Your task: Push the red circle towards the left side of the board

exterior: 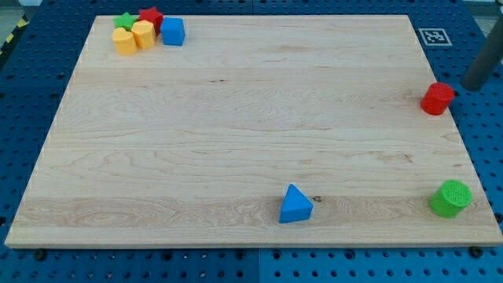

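The red circle [437,98] stands near the right edge of the wooden board [251,118], about a third of the way down. My rod comes in from the view's right edge, and my tip [469,86] is just off the board, a short way right of the red circle and slightly above it, apart from it.
A green circle [450,198] sits at the board's lower right corner. A blue triangle [295,205] lies near the bottom edge. At the top left cluster a green star [124,20], a red star [151,16], a blue cube [173,31] and two yellow blocks [134,37].
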You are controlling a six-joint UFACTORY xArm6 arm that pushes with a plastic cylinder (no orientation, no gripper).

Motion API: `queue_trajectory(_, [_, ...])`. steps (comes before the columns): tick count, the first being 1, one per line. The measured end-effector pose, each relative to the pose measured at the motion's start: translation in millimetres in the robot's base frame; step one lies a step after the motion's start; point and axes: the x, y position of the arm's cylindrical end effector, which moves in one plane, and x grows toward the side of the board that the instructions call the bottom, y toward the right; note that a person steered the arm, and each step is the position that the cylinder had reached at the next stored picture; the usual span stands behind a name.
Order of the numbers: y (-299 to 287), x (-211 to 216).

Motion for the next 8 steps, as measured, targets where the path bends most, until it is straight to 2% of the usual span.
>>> queue_trajectory(1, [-1,30])
queue_trajectory(5, [-53,28])
queue_trajectory(8, [-60,24])
